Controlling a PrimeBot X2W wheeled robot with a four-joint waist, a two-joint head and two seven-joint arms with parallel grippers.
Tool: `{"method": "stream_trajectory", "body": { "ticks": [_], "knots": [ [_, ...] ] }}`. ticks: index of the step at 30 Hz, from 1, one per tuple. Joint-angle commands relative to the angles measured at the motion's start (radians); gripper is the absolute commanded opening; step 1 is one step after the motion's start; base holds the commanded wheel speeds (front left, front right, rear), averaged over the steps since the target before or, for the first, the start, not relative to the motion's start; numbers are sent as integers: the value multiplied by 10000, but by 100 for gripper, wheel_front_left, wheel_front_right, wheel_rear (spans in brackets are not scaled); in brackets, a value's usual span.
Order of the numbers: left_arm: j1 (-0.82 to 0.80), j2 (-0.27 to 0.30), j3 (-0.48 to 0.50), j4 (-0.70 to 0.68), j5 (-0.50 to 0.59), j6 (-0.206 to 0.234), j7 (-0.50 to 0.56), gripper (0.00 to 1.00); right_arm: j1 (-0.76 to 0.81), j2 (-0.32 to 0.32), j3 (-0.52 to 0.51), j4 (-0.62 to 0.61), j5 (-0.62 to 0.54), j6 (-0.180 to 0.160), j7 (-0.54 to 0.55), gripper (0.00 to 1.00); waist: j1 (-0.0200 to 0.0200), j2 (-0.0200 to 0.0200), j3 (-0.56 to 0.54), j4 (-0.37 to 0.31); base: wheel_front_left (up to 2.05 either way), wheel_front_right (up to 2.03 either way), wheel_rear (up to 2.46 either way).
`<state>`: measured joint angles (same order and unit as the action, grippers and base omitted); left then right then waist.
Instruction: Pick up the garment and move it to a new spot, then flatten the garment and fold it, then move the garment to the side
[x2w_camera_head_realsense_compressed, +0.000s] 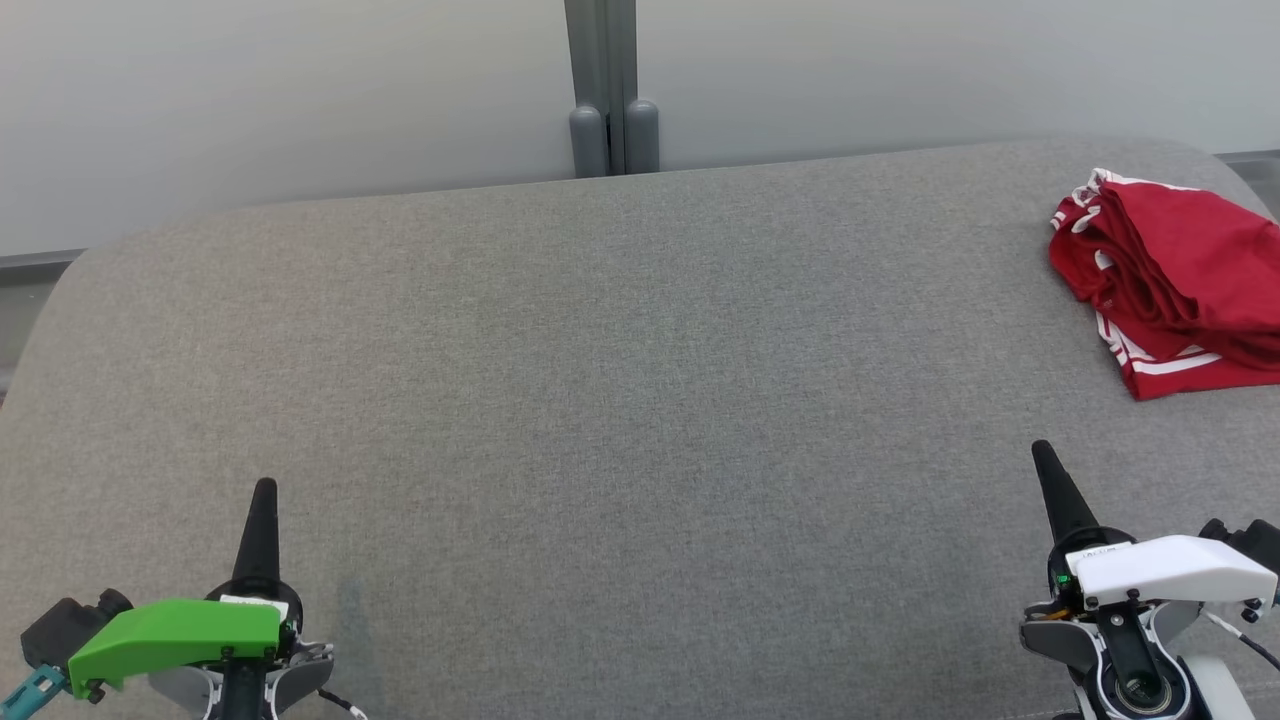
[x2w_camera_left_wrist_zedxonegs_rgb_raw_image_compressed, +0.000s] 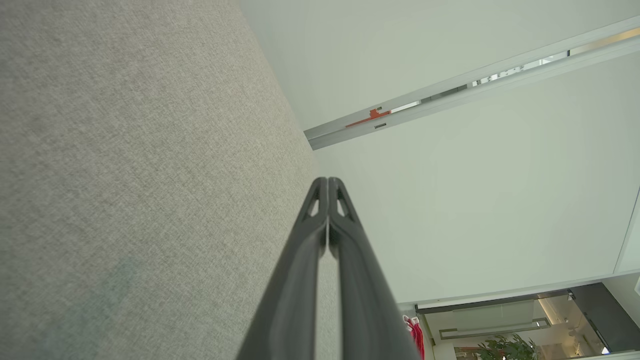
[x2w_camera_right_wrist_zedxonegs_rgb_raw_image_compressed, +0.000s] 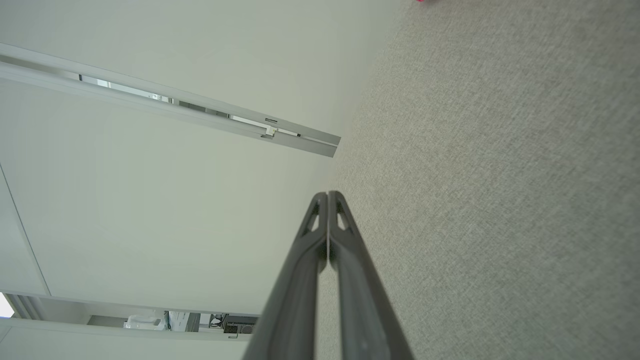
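At the far right of the grey fabric-covered desk (x2w_camera_head_realsense_compressed: 620, 400) lies the red garment (x2w_camera_head_realsense_compressed: 1180, 270) with white stripes, bunched in loose layers and cut off by the right edge of the head view, so how close it sits to the desk's rim cannot be told. Both hands rest low at the near side, well apart from it: the left hand (x2w_camera_head_realsense_compressed: 264, 488) at the near left and the right hand (x2w_camera_head_realsense_compressed: 1042, 450) at the near right, each with its two dark fingers pressed together and nothing between them, as both wrist views confirm. A heap lying off to the side like this would fit a garment waiting to be picked up as well as one already folded and set aside, though the layers look uneven. The likely risk is in any further handling: a pinch catching only the top layer would pull the heap open, and a sideways drag could slide it off the desk
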<state>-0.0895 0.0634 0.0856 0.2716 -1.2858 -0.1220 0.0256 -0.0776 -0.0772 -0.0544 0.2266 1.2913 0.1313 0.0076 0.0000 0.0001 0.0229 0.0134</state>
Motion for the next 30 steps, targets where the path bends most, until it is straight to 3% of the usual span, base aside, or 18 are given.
{"method": "stream_trajectory", "body": {
  "ticks": [1, 30],
  "knots": [
    [-201, 14, 49, -89, -245, -48, 67, 0, -184, -15, -58, -22, 250, -5, 78, 0, 0, -1, -7, -4, 0, 0, 0],
    [-254, -92, 237, -232, -2396, -102, 663, 0, -302, 118, -347, 123, 2421, -4, 701, 0, 0, -1, -132, -89, 0, 0, 0]
  ]
}}
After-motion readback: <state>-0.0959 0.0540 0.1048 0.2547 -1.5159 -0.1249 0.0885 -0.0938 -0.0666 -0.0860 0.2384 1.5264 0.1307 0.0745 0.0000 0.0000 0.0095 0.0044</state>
